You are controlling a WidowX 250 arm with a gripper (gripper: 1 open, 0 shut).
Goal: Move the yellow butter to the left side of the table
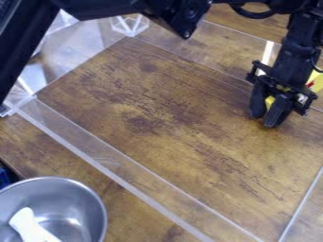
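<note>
At the right side of the dark wood-grain table [164, 104], my black gripper [278, 115] points steeply down with its fingertips at the tabletop. It is shut on the yellow butter [277, 98], of which only small yellow patches show between and beside the fingers. The rest of the box is hidden by the gripper.
A round metal bowl [51, 213] with a white object [25, 225] in it sits at the bottom left, outside the clear acrylic strip [101, 156]. Dark parts of the rig [32, 38] cross the top left corner. Bare wood stretches left of the gripper.
</note>
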